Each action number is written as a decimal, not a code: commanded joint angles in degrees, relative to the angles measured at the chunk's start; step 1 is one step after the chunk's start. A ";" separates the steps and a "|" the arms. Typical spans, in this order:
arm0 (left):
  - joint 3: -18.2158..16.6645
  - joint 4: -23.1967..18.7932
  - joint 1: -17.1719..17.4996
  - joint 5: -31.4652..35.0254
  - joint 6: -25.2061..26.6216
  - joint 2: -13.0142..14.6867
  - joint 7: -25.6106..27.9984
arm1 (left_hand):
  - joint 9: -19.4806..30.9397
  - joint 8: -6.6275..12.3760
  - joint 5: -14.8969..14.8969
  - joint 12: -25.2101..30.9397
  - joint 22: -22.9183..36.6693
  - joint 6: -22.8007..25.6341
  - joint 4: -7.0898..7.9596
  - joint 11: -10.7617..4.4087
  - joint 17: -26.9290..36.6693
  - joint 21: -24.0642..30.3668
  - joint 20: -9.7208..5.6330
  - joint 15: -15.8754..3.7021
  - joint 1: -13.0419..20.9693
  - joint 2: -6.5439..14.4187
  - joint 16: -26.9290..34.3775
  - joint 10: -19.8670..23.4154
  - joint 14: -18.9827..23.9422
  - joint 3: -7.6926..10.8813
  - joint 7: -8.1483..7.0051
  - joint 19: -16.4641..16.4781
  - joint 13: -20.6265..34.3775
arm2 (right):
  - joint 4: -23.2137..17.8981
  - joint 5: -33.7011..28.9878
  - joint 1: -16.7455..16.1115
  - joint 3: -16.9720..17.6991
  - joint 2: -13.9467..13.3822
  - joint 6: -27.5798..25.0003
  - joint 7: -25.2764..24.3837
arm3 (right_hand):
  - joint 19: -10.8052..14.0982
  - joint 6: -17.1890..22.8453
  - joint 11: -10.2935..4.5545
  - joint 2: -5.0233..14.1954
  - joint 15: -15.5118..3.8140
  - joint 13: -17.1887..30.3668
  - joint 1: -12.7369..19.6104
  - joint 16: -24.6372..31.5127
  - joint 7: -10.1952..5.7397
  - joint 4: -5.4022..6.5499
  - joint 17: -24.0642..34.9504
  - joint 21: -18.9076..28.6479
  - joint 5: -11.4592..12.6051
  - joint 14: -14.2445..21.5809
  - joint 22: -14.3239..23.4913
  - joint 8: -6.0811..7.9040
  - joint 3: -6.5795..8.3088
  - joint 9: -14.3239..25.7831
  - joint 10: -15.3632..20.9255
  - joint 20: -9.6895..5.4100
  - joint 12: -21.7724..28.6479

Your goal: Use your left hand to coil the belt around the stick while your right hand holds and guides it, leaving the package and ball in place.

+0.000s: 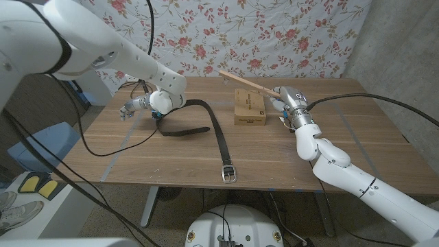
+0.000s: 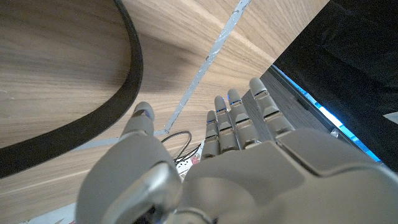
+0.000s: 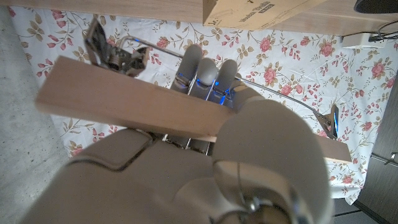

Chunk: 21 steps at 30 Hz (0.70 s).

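Observation:
A long black belt lies loose on the wooden table, looped at its left end, with its metal buckle near the front edge. My left hand hovers with fingers apart at the table's left side, just left of the loop, holding nothing. In the left wrist view the belt curves past the thumb side of that hand without touching it. My right hand grips a flat wooden stick, raised and slanting over the cardboard package. Thumb and fingers of the right hand clamp the stick.
A floral cloth hangs behind the table. A pale tape line runs across the wood near the left edge. Black cables trail from the left arm over the table. The package stands just left of the right hand.

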 commanded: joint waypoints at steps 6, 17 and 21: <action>-40.13 12.32 21.79 39.11 22.36 5.39 -5.09 | 0.04 0.64 0.53 0.75 0.10 2.22 -0.35 -0.33 -0.34 0.78 -0.03 -0.52 1.50 0.24 0.20 2.51 2.56 0.36 -0.02 1.45 -0.32 | 0.34 1.00 -0.26 0.86 -0.69 1.41 0.43 | -0.31 1.70 0.20 1.18 -3.74 0.08 0.97 0.37 0.07 1.00 0.17 1.03 0.01 -0.17 -0.55 0.60 0.73 0.37 0.68 -5.89 0.32; -49.34 18.24 29.73 51.95 22.36 1.58 -0.01 | 0.29 5.01 0.15 7.08 0.74 22.67 -2.38 -6.34 4.44 8.40 -2.77 -7.82 18.89 10.29 11.52 23.95 23.37 7.37 -2.07 13.00 -0.89 | 0.69 0.82 0.20 0.92 -1.25 2.39 0.89 | -0.75 1.81 0.15 1.09 -3.72 0.08 0.97 0.55 0.09 1.07 0.17 1.90 -0.06 -0.24 -1.34 0.35 0.77 0.30 0.64 -5.94 0.29; -49.10 15.63 30.26 54.56 22.36 2.51 -0.01 | 1.54 8.79 0.07 12.56 2.47 36.22 -1.33 -8.55 12.70 15.64 -4.61 -10.55 29.20 12.21 21.90 36.09 32.66 10.87 -2.72 17.33 3.22 | 0.81 0.51 0.25 0.88 -1.12 2.21 0.73 | -0.97 1.81 0.21 1.06 -3.72 0.15 0.96 0.59 0.05 1.09 0.17 2.13 -0.08 -0.30 -1.60 0.29 0.77 0.32 0.59 -5.97 0.30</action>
